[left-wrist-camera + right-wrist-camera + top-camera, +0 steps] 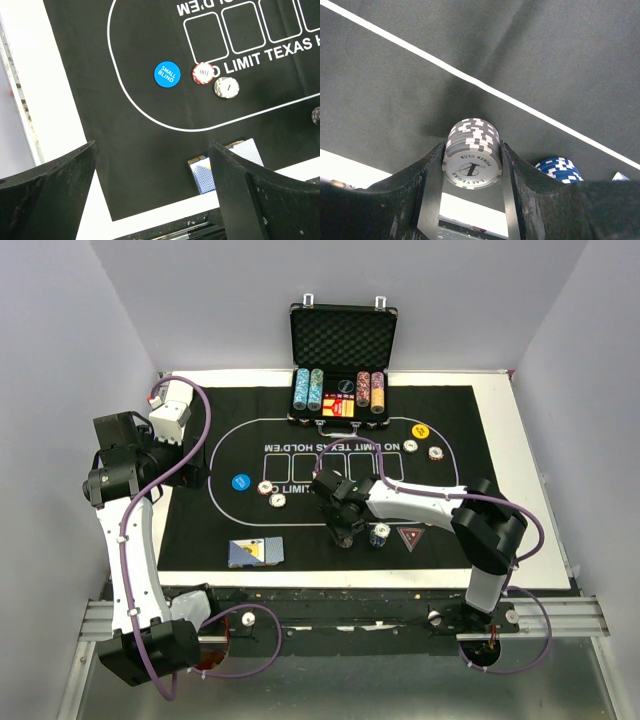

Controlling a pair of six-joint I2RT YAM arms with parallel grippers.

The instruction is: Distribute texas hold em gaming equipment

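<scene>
A stack of grey-and-white poker chips (pixel 471 167) stands on the black mat (pixel 530 55). My right gripper (pixel 472 144) has its two fingers pressed against the stack's sides. In the top view this gripper (pixel 345 530) is at the mat's near middle, beside a blue chip stack (pixel 378 536) and a red triangular marker (pixel 409 537). My left gripper (pixel 152 145) hangs open over the mat's left edge, about midway along, holding nothing. Blue-backed cards (pixel 227 167) lie partly behind its right finger. A blue button (pixel 166 73) and two single chips (pixel 203 73) (pixel 226 87) lie further in.
The open black case (pixel 343 340) with chip rows stands at the back. A yellow button (pixel 420 431) and two chips (pixel 436 452) lie at the mat's far right. The blue chip stack (pixel 559 169) sits close to my right finger. White table edge borders the mat.
</scene>
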